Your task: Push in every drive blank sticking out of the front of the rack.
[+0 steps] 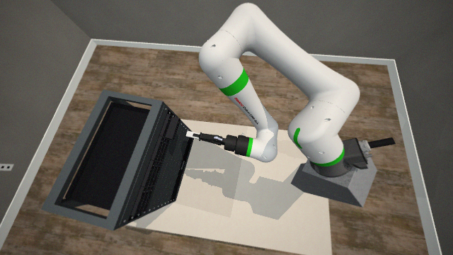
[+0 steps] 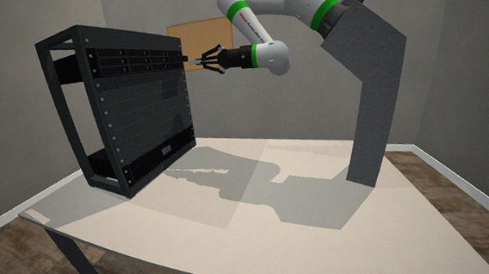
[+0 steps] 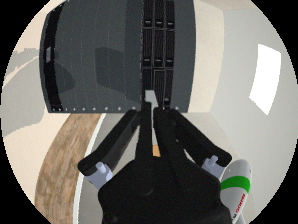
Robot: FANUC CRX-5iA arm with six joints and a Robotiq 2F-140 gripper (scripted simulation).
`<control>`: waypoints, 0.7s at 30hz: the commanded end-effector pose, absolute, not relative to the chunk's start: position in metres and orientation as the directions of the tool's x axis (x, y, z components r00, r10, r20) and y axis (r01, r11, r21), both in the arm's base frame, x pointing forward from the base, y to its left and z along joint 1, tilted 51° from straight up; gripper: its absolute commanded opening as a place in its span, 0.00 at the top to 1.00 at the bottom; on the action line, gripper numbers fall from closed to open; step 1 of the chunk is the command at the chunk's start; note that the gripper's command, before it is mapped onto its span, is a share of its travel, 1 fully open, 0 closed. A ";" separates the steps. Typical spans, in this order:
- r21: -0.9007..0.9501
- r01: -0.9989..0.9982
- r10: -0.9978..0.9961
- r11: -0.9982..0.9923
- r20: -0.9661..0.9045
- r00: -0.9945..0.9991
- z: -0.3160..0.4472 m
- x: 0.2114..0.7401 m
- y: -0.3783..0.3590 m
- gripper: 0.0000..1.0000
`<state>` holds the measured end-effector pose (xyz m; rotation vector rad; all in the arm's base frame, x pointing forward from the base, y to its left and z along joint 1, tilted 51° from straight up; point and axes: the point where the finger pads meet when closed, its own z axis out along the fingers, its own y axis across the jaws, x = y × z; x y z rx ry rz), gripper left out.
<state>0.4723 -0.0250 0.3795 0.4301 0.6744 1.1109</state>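
While the pale-tipped black fingers (image 1: pixel 192 134) (image 2: pixel 194 62) stand together, the protruding black rectangular drive blank (image 2: pixel 185 58) (image 3: pixel 160 82) likely requires alignment, then gentle pushing.

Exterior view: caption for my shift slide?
Closed pincer level with the drive bays, near the rack's far edge.

The robot arm (image 1: pixel 283 53) (image 2: pixel 261 4) (image 3: pixel 236 186) has rounded, glossy white tube links with small recessed screw spots. Bright green bands circle it beside the dark base collar (image 1: pixel 330 168) (image 2: pixel 332 19), farther along the arm from that collar, and next to the black wrist coupling (image 1: pixel 237 143) (image 2: pixel 239 57). Red and black lettering runs along the slimmer link. The black jaws (image 1: pixel 192 134) (image 2: pixel 195 62) have angular linkages, pale grey joint pieces and light tips.
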 end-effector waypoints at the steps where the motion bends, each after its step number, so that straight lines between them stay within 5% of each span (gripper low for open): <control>1: 0.627 -0.672 0.919 0.394 -0.280 0.277 0.380 0.473 -0.032 0.90; 21: 0.627 -0.672 0.919 0.394 -0.280 0.277 0.408 0.499 -0.032 0.90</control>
